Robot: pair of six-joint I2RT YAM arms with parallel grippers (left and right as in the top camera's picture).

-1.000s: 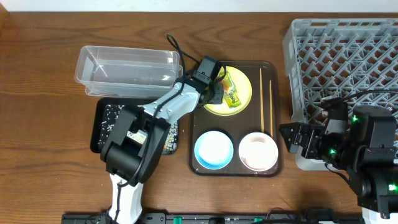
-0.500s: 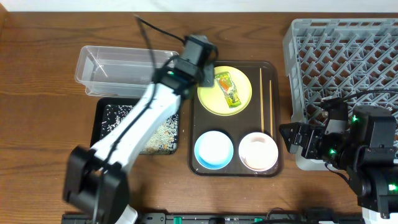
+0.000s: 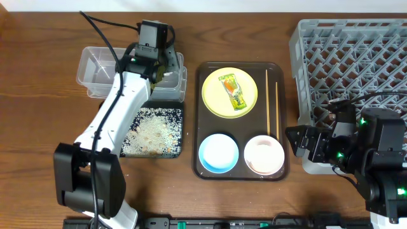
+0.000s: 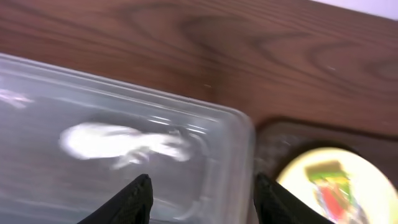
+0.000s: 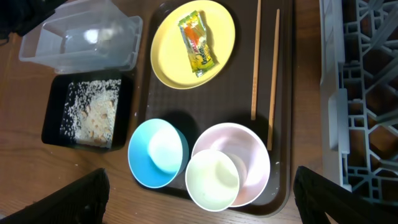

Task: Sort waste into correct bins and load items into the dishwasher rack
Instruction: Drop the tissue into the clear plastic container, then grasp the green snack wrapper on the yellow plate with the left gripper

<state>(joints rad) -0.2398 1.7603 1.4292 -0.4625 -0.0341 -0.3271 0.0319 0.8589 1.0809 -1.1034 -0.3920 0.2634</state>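
Hovering left pincer (image 4: 202, 199), jaws apart, over tub (image 3: 95, 70) with white paper (image 4: 118, 142) inside. Rice (image 3: 152, 130) in black tray (image 3: 183, 130). Wrapper (image 3: 233, 92), plate (image 3: 213, 95), blue bowl (image 3: 219, 154), pink bowl (image 3: 264, 154) and chopsticks (image 3: 268, 102) waiting. Rack (image 3: 356, 57) unloaded. Right pincer (image 3: 294, 143) wide apart.

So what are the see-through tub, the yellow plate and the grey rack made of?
The tub looks like clear glossy plastic: its walls are see-through and glint. The yellow plate seems smooth plastic or glazed ceramic, evenly coloured; I can't tell which. The grey rack looks like matte moulded plastic, given its uniform lattice.
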